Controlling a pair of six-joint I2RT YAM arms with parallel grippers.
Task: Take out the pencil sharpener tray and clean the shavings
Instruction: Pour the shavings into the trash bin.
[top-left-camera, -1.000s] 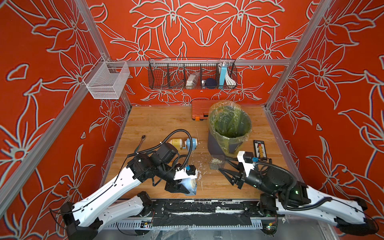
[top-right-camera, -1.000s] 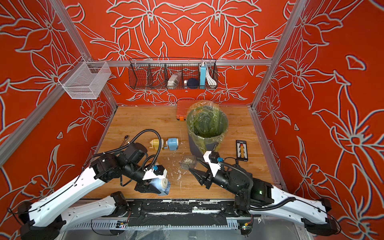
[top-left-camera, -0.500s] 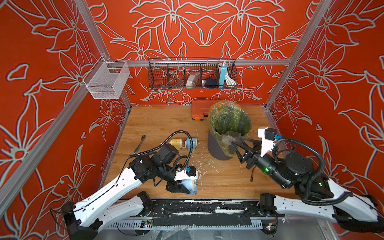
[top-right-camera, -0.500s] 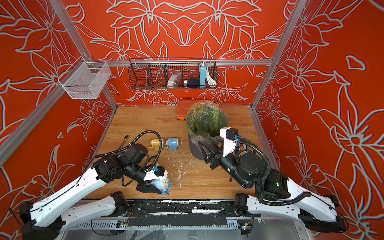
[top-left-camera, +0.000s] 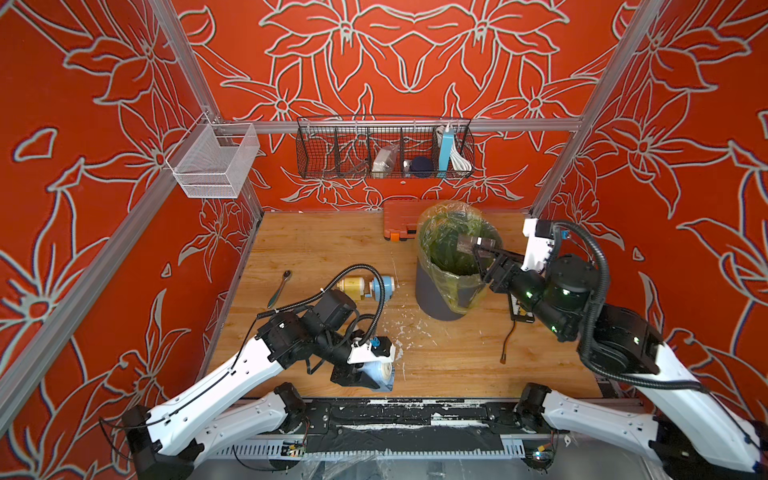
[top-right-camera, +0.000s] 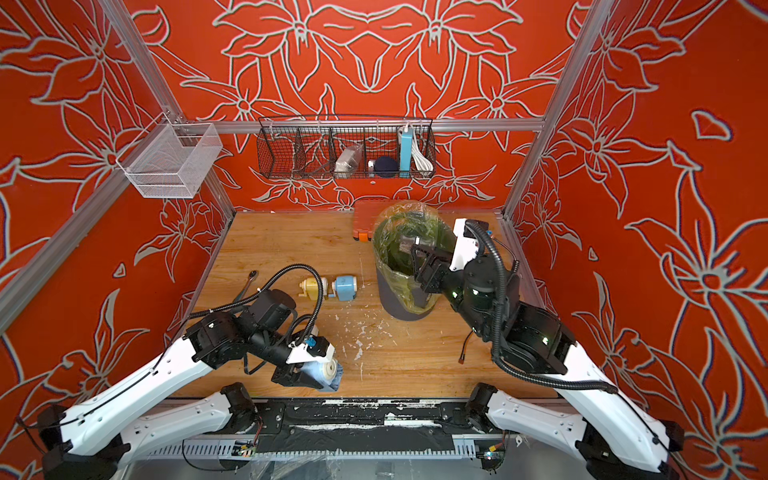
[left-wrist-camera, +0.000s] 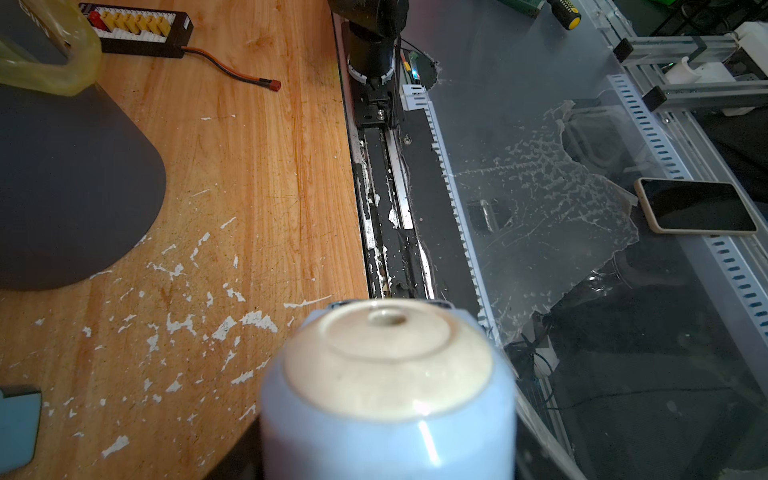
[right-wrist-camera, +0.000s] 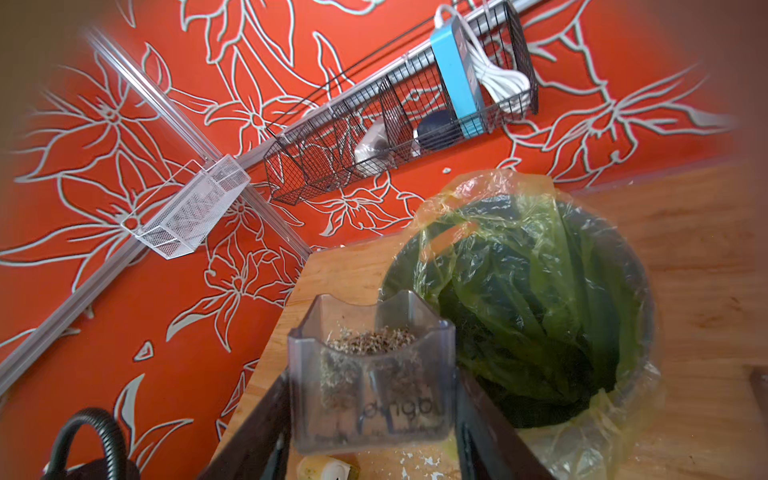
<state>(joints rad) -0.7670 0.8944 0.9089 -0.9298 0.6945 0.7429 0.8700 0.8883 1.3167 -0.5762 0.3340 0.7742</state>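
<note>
My left gripper (top-left-camera: 376, 376) is shut on a light blue pencil sharpener (top-left-camera: 381, 373) with a cream end cap (left-wrist-camera: 386, 353), held low over the table's front edge. The clear plastic tray (right-wrist-camera: 370, 374) is clamped between the jaws of my right gripper (right-wrist-camera: 372, 419). That tray (top-left-camera: 471, 243) hangs over the mouth of the grey bin (top-left-camera: 440, 299) lined with a yellow-green bag, and grey-brown crumbs (right-wrist-camera: 370, 336) sit in it. Whitish shavings (left-wrist-camera: 178, 324) lie scattered on the wood between the bin and the sharpener, seen in both top views (top-right-camera: 359, 345).
A yellow and a blue sharpener (top-left-camera: 365, 287) lie together mid-table, with a wrench (top-left-camera: 280, 286) to their left. An orange case (top-left-camera: 395, 216) sits behind the bin. A black connector board (left-wrist-camera: 137, 29) with its cable lies right of the bin. Wire baskets (top-left-camera: 382, 149) hang on the back wall.
My right arm has risen from the table and swung back, carrying the tray to a spot over the bin. The left arm and its sharpener have stayed put.
</note>
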